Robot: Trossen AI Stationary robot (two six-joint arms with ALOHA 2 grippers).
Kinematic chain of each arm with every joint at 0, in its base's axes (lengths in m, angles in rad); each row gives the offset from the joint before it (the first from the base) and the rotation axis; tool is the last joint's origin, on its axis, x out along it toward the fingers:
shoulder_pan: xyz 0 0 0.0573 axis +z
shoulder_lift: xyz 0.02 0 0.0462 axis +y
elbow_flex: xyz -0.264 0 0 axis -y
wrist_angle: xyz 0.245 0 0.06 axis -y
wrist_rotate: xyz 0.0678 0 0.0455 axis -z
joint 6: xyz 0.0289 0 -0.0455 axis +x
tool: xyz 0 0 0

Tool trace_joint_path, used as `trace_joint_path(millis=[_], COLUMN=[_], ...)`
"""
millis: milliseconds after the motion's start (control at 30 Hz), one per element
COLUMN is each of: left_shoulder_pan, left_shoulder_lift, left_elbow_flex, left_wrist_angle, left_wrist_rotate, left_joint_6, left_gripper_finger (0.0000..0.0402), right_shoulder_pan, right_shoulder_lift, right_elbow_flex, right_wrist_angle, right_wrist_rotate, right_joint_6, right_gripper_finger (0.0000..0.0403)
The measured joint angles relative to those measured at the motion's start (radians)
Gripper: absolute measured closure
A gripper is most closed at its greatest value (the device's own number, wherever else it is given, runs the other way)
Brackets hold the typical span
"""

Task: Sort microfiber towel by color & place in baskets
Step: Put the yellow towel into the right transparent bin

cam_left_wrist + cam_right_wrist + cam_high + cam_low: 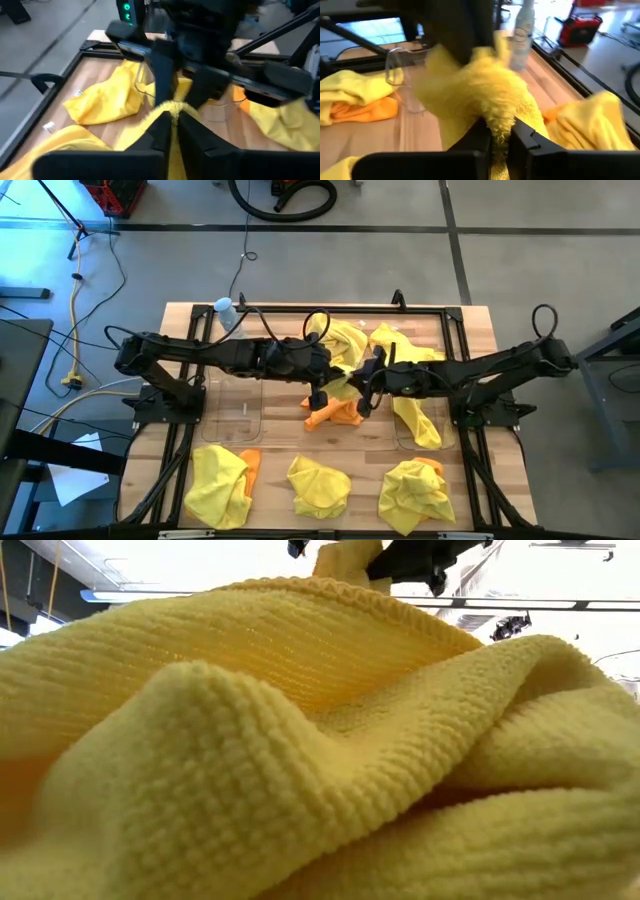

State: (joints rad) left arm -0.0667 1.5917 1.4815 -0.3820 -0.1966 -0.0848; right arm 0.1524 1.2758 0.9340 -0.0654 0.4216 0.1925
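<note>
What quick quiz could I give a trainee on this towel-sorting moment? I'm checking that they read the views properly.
1. True or false: the left gripper is shut on a yellow towel.
2. Multiple choice: in the high view, what colour is the towel lying on the table just below the left gripper and the right gripper? A orange; B blue; C green.
3. Short answer: how many separate towel piles lie in the row along the bottom of the high view?

Key: 1 true. 2 A. 3 three.
</note>
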Motion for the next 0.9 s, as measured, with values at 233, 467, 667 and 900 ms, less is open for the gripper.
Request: trace_joint_path(millis=[233, 467, 667, 900], left_shoulder_pan=[0.009, 0.009, 0.009, 0.009], left_shoulder_lift=[0.000, 0.000, 0.000, 0.000], left_elbow_flex=[0.000, 0.000, 0.000, 0.000], left_wrist_angle=[-0.025, -0.086, -0.151, -0.153], left_wrist_rotate=[0.025, 0.019, 0.018, 0.014], left_joint_6=[-0.026, -0.010, -0.019, -0.033], left_gripper_finger=[0.0292, 0.0260, 0.0259, 0.0259], right_shoulder_pan=[0.001, 0.062, 0.163, 0.262], right_shoulder_lift=[-0.150, -0.348, -0.422, -0.345], right_elbow_flex=[0.000, 0.004, 0.163, 0.376], right_wrist_angle=[-0.234, -0.460, -0.932, -1.405], right_wrist_rotate=[0.044, 0.074, 0.064, -0.073], right_joint_6=[0.190, 0.357, 0.614, 0.831], right_gripper_finger=[0.0394, 0.0399, 0.0401, 0.0402])
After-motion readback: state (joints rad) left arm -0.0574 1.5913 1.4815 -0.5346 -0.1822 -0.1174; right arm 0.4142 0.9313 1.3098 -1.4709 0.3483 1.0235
